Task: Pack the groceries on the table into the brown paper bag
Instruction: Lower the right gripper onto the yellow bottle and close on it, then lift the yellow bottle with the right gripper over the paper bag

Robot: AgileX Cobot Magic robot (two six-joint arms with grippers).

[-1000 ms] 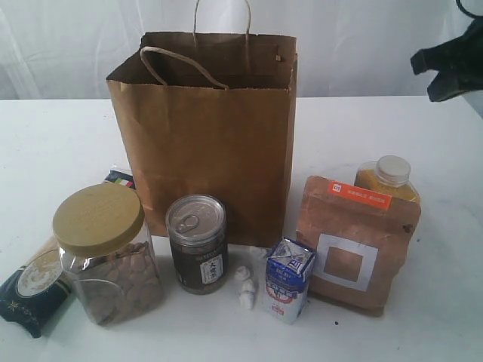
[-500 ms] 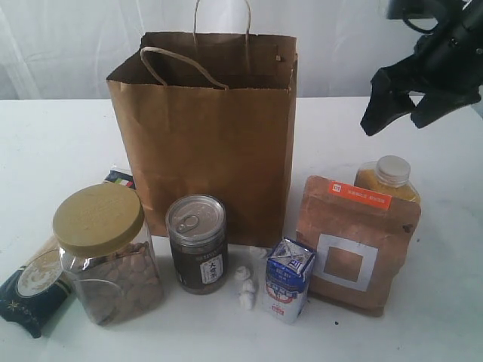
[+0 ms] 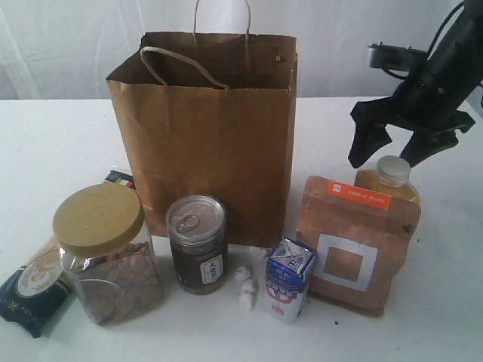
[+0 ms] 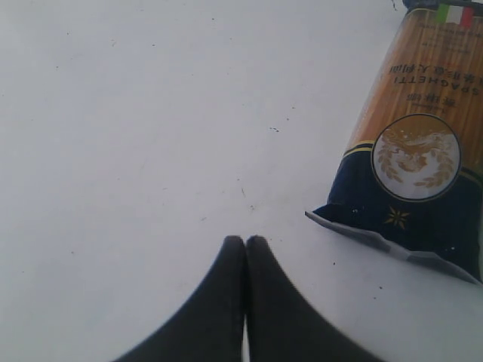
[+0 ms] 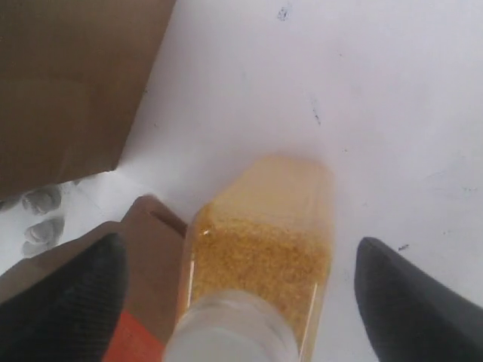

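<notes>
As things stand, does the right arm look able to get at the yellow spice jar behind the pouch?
Probably yes. The right tool hangs open just above the spice jar, one finger to each side of its cap; the pouch only blocks its front.

The lower half of the yellow spice jar (image 3: 392,172) is hidden behind the brown pouch (image 3: 355,241). The spaghetti packet (image 3: 26,290), at eight o'clock of the tan-lidded jar (image 3: 106,256), is mostly covered by it.

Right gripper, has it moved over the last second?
Yes. The right gripper has swung left and down from the frame's edge, closer to the brown paper bag, and now hangs open over the yellow spice jar.
</notes>
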